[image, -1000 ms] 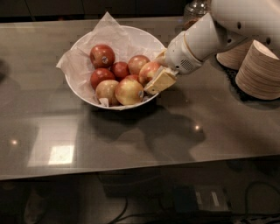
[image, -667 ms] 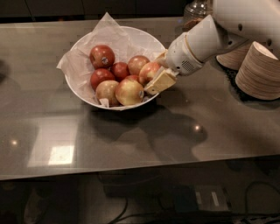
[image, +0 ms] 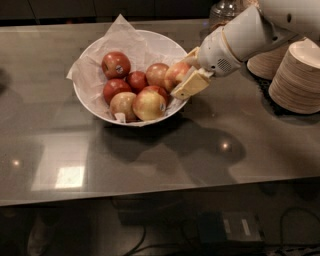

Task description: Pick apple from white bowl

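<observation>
The white bowl, lined with crinkled white paper, stands on the grey counter at the left of centre and holds several apples. My gripper reaches in over the bowl's right rim from the right. Its cream fingers are shut on the apple, which has a red blush over yellow-green skin. The apple is held just above the other fruit at the right side of the bowl. The fingers hide part of the apple's right side.
Still in the bowl are a red stickered apple, smaller dark-red apples and a yellower stickered apple. Stacks of tan paper bowls stand at the right. A glass jar stands at the back.
My gripper has moved slightly up and to the right, carrying the apple with it. The bowl and the other apples have not moved.
</observation>
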`<state>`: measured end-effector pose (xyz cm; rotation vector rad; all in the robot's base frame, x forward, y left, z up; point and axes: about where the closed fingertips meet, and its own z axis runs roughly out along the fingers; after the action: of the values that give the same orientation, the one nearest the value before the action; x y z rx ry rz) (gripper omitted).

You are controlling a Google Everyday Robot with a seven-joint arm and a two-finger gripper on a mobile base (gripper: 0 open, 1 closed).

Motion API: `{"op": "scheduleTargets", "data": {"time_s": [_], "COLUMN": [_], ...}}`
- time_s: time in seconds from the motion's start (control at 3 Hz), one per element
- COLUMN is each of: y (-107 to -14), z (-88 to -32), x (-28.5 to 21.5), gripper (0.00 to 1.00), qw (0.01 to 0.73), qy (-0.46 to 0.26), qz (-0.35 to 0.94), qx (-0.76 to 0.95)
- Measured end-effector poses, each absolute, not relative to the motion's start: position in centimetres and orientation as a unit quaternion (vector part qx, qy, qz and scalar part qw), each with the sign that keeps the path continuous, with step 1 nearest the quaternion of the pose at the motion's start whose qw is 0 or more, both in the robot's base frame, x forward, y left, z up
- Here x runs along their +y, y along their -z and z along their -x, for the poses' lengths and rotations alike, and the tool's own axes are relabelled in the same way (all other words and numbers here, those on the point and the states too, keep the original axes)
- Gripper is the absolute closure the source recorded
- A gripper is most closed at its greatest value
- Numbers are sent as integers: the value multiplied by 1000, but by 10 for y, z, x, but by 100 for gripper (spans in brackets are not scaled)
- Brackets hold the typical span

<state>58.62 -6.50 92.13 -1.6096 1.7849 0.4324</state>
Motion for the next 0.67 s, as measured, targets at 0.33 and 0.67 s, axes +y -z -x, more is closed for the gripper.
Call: {"op": "scheduleTargets", "data": {"time_s": [0.33, 0.67], "y": [-952, -983], "z": [-590, -588], "x": [-76, -78], "gripper": [100, 100], "qw": [368, 391], "qy": [-192, -226], "qz": [619, 624], "qx": [667, 638]}}
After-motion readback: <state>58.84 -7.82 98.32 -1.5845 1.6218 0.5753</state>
